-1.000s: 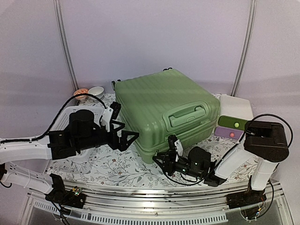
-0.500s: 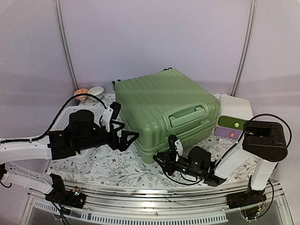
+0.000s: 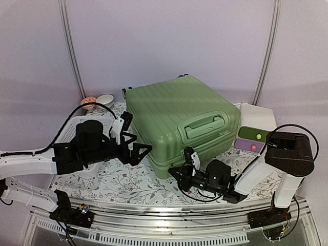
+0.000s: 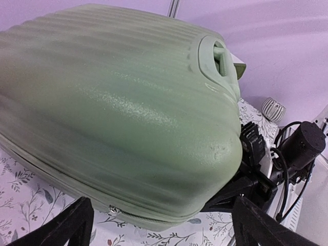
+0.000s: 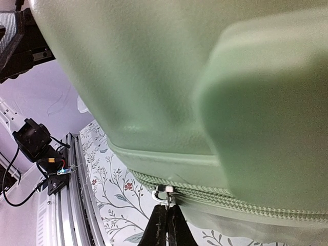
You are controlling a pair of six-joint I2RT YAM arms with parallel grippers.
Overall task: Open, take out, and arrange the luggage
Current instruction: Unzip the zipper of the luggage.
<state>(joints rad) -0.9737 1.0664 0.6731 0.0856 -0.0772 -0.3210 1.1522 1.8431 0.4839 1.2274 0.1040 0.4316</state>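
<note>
The luggage (image 3: pixel 179 115) is a light-green ribbed suitcase lying flat and zipped shut in the middle of the table, handle (image 3: pixel 206 125) facing the front right. My right gripper (image 3: pixel 174 172) is low at its front corner, and in the right wrist view its jaws (image 5: pixel 167 209) are shut on the metal zipper pull (image 5: pixel 164 192) of the luggage (image 5: pixel 154 66). My left gripper (image 3: pixel 143 148) stands open beside the left front side. In the left wrist view the left gripper (image 4: pixel 161 218) has the luggage (image 4: pixel 118 102) just ahead, apart from it, with another zipper slider (image 4: pixel 114 209) showing.
A white perforated basket (image 3: pixel 65 137) lies under the left arm. Two small bowls (image 3: pixel 97 101) stand at the back left. A green and purple box (image 3: pixel 254 138) and a white case (image 3: pixel 256 115) sit right of the luggage. A floral cloth (image 3: pixel 123 182) covers the table.
My right gripper has shut on the zipper pull. The left arm and the luggage have not moved.
</note>
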